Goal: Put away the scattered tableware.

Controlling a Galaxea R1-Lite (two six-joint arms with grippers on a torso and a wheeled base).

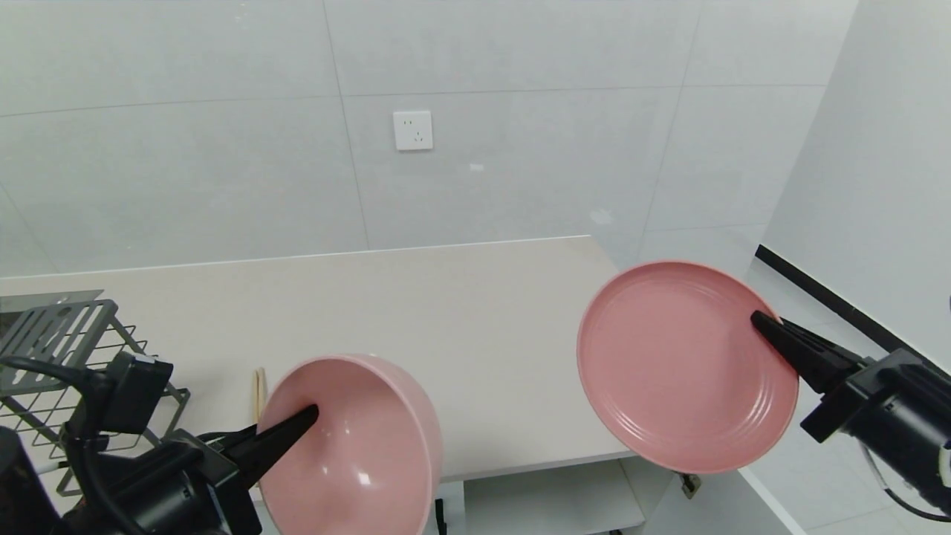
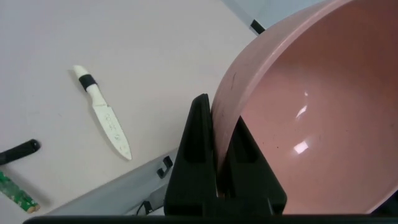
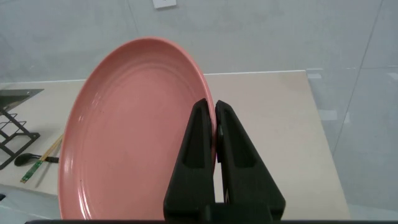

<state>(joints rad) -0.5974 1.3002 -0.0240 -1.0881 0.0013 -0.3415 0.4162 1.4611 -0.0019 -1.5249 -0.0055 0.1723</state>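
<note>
Pale worktop (image 1: 461, 319) w/ rack (image 1: 44, 334) at left edge. L jaws clamp bowl (image 1: 371, 446) rim, R jaws plate (image 1: 669, 364) rim; best carry slow, avoid clashing.

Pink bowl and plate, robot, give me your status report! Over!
Left hand shut on pink bowl rim, held off table. Right hand shut on pink plate rim, held up. Ahead: rack at left; knife, chopsticks lie on table.

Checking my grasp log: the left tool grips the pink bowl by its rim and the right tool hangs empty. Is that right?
Not quite. The right tool is not empty: it is shut on the rim of the pink plate, as the right wrist view shows. The left tool does grip the pink bowl by its rim.
</note>
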